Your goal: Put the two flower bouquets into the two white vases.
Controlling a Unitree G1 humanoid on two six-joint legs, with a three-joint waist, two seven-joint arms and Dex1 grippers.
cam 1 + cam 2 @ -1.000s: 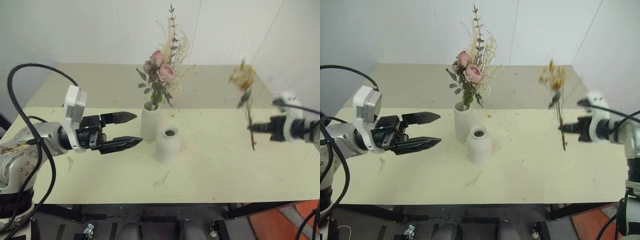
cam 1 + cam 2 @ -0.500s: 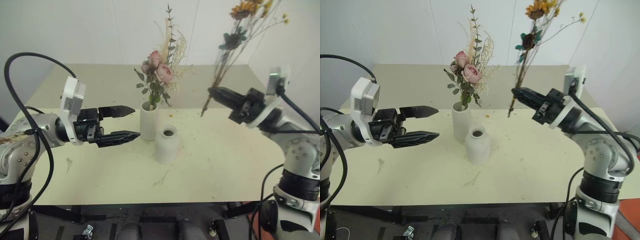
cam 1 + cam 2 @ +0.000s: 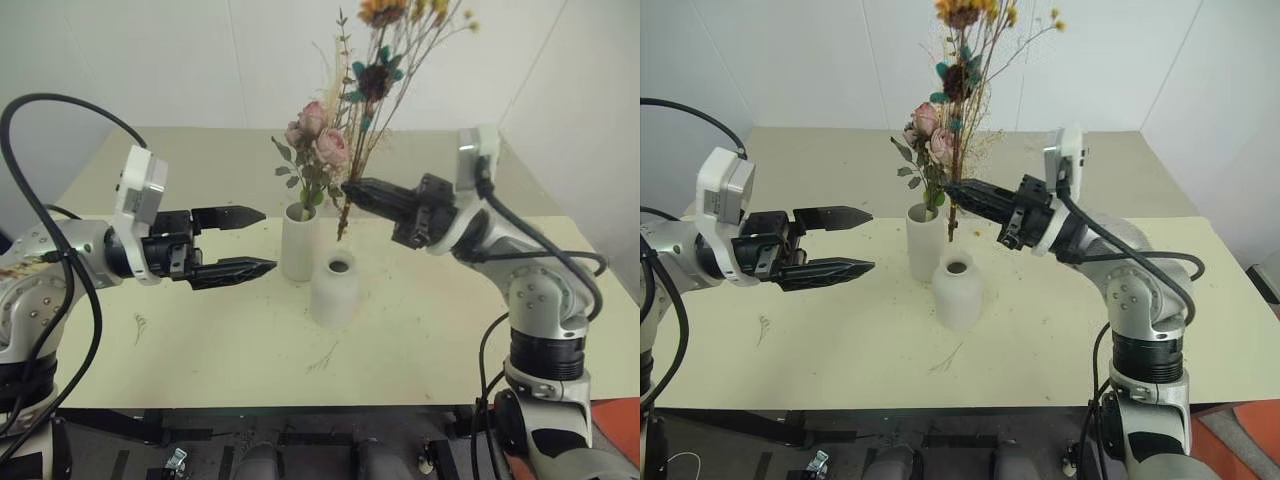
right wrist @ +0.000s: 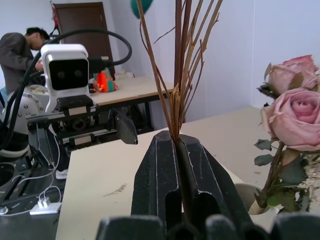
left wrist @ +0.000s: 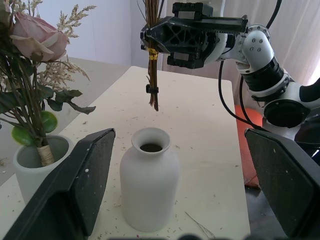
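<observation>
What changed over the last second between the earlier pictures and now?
The right pincer, shut on the dried-flower bouquet, swung in from the table's right edge toward the middle; the stem ends now hang above the round vase, not yet inside. The bouquet went from hanging about level with the roses to standing higher. The left pincer stayed open beside the vases; the rose bouquet remains in the tall vase.
</observation>
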